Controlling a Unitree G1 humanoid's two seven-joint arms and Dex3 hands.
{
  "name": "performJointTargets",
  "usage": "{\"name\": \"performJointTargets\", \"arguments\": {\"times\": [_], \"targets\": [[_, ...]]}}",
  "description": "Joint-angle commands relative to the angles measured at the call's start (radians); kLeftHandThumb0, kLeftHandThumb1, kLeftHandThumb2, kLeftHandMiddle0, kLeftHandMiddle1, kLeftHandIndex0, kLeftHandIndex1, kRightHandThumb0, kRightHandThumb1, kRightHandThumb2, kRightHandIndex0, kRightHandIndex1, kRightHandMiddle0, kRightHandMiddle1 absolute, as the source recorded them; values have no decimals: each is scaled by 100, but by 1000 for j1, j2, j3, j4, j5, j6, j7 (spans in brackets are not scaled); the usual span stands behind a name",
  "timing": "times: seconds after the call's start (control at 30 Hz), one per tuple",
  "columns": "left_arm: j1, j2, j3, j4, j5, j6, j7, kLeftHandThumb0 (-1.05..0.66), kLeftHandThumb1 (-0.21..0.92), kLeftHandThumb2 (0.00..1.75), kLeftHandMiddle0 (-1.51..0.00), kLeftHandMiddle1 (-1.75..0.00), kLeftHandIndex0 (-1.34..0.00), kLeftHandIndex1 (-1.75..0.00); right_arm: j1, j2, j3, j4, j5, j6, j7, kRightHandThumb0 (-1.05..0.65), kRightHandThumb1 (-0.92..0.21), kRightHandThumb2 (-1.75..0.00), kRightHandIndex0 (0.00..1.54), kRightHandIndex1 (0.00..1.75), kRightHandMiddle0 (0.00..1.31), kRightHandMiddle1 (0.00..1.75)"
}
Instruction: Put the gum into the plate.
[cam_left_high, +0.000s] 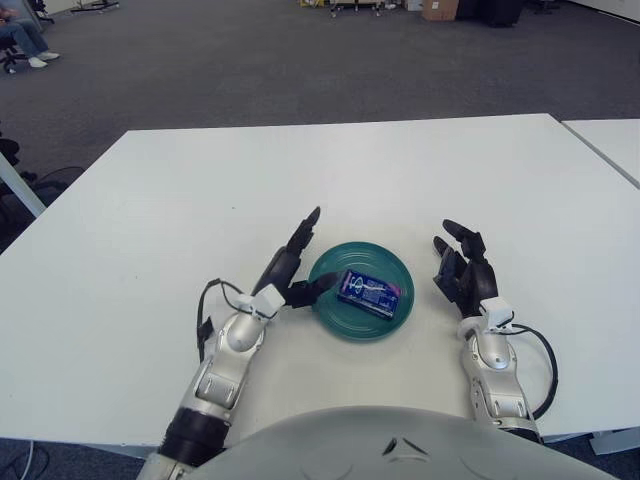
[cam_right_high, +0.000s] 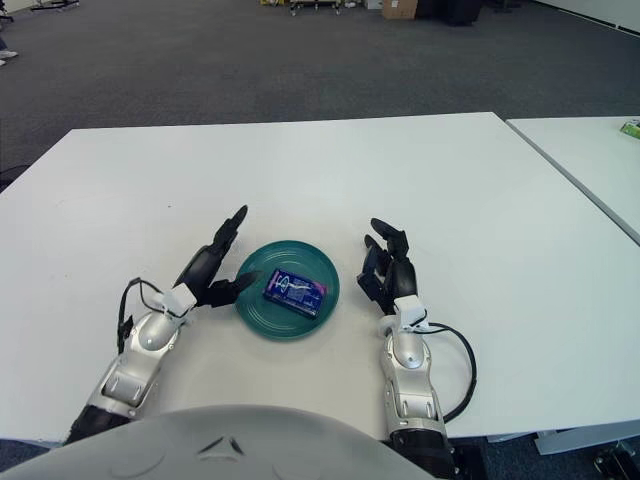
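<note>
item: gum (cam_left_high: 369, 293), lying flat inside the teal plate (cam_left_high: 330, 318), placement looks done; my left hand (cam_left_high: 287, 269), just beside the plate's left rim, fingers spread, holding nothing; my right hand (cam_left_high: 464, 271), right of plate, relaxed; advice: lift away without nudging the rim

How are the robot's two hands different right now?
The left hand shows left of the green plate with its fingers spread wide, one pointing up and away and another reaching toward the rim. The right hand shows on the plate's right, a little apart from it, fingers closer together. Both are black, open and hold nothing; the gum lies in the plate.
</note>
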Motion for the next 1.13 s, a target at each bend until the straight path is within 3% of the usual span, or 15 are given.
{"name": "performJointTargets", "arguments": {"times": [0.0,0.13,0.3,0.47,0.73,1.1], "targets": [[79,-12,10,-58,-42,29,-3,-105,92,74,0,0,0,0,73,4,2,56,-4,101,-2,-77,-92,-99,51,11,4,88],[162,-58,6,-110,-144,84,-24,-105,92,81,0,0,0,0,85,6,4,42,-1,101,3,-78,-92,-99,52,11,5,89],[177,-124,29,-65,-234,125,-4,-105,92,91,0,0,0,0,108,11,16,-1,5,117,13,-79,-92,-98,53,12,5,89],[188,-169,60,-24,-275,101,10,-105,92,101,0,0,0,0,121,3,24,-41,6,152,27,-80,-92,-98,52,11,4,88],[209,-206,109,94,-338,-9,-15,-105,92,113,0,0,-3,-2,128,-7,37,-66,0,170,45,-79,-92,-98,42,5,0,82],[189,-237,83,158,-331,-54,-33,-105,92,109,0,0,-2,-3,140,-34,62,-76,-19,162,70,-80,-92,-100,32,0,0,68]]}}
